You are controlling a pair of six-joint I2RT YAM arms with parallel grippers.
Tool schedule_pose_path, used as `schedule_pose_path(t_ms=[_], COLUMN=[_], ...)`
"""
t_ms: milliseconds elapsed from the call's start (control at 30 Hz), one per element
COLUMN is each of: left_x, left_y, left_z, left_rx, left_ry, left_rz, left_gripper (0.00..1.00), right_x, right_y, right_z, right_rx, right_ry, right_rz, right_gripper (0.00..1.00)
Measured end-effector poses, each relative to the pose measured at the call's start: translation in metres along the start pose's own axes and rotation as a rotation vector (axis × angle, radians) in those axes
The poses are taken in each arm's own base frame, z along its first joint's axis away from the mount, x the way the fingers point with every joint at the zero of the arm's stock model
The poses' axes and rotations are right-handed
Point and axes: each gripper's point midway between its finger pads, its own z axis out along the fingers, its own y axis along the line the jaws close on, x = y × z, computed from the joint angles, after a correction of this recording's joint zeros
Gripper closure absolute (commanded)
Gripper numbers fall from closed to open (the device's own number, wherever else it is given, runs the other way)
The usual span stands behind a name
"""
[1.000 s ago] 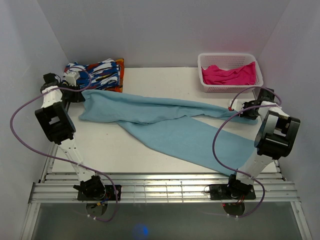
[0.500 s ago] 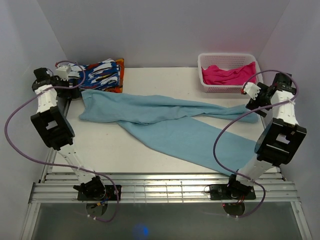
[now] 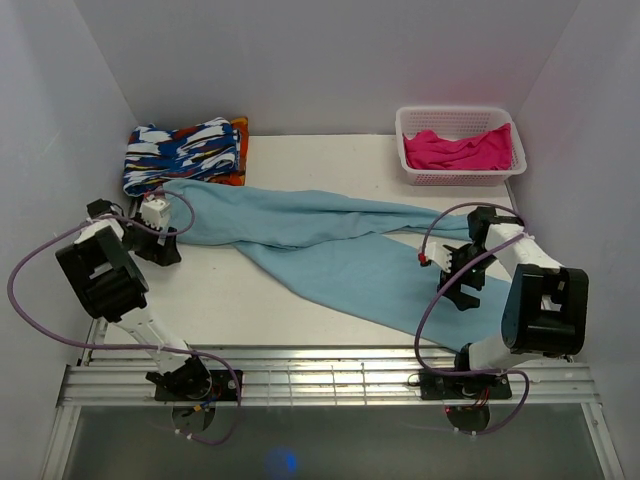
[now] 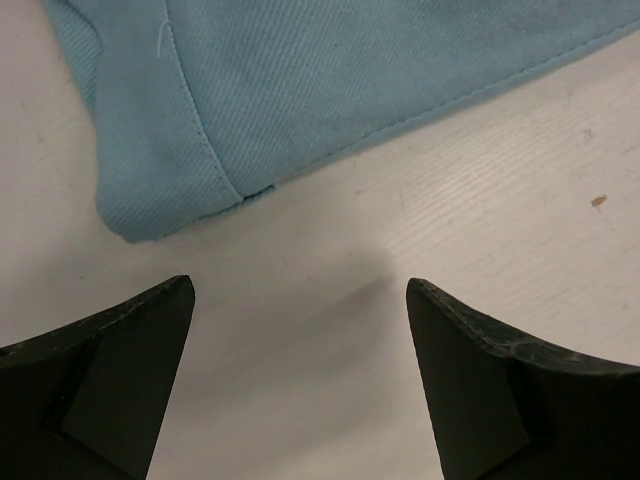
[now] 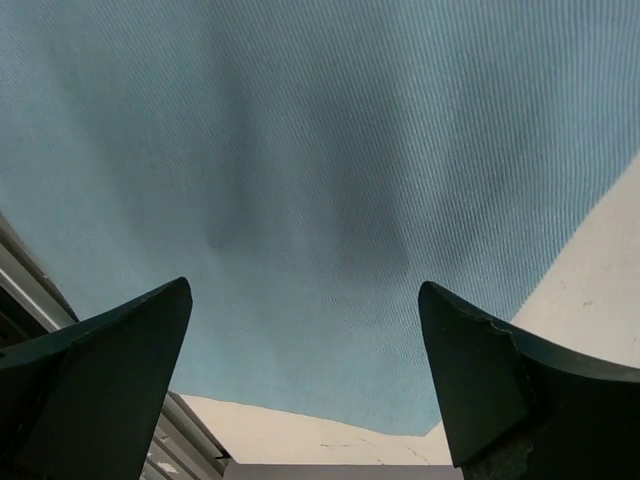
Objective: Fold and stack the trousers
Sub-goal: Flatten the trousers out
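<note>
- Trousers [image 3: 340, 250] lie spread out on the tabletop [image 3: 220, 300]. Their wide end is at the left and the two long legs run to the right. The far leg reaches toward the right wall, and the near leg slants down close to the tabletop's near edge.
- Cloth seen up close in the wrist views shows a fine ribbed weave and a stitched hem. It looks soft, limp and light, so it will likely sag and drape when lifted instead of keeping a shape. Breakage is no concern, but dragging it may pull wrinkles into it.
- Left pincer [image 4: 298, 288] stands spread wide with nothing between its fingers. It is over bare tabletop, just beside a hemmed corner at the wide end.
- Right pincer [image 5: 305, 290] is likewise spread and empty. It is above the right end of the near leg, with only flat cloth beneath it.
- Best holds are probably the hemmed corners and edges, where doubled fabric gives the fingers something thicker to nip.
- Mid-panel pinches would likely bunch the cloth or catch a single layer.
- Both arms taking matching ends together should keep a fold even, since one-sided lifting would let the rest trail and twist.
</note>
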Motion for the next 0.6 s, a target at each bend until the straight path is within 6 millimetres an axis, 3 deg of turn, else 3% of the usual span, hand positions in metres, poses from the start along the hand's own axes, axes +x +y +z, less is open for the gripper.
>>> schedule_pose_path(t_ms=[67, 233, 467, 600], left_x=[0.0, -0.02, -0.035, -0.045], left_y=[0.004, 0.031, 0.036, 0.039], left_z=[0.007, 0.015, 0.029, 0.035], left_rx=[-0.016, -0.116, -0.16, -0.169], left_ry=[-0.022, -0.12, -0.185, -0.206], left_rz=[0.019, 0.118, 0.227, 0.254], left_gripper=[0.02, 0.02, 0.02, 0.14], right_x=[-0.005, -0.014, -0.021, -0.023], right_y=[0.004, 0.011, 0.024, 0.025], right_z=[0.004, 0.015, 0.027, 0.028], right_rx=[-0.012, -0.028, -0.039, -0.03], right_ry=[0.01, 0.026, 0.084, 0.105], right_rz=[-0.016, -0.05, -0.105, -0.115], right_gripper=[0.0, 0.02, 0.03, 0.04])
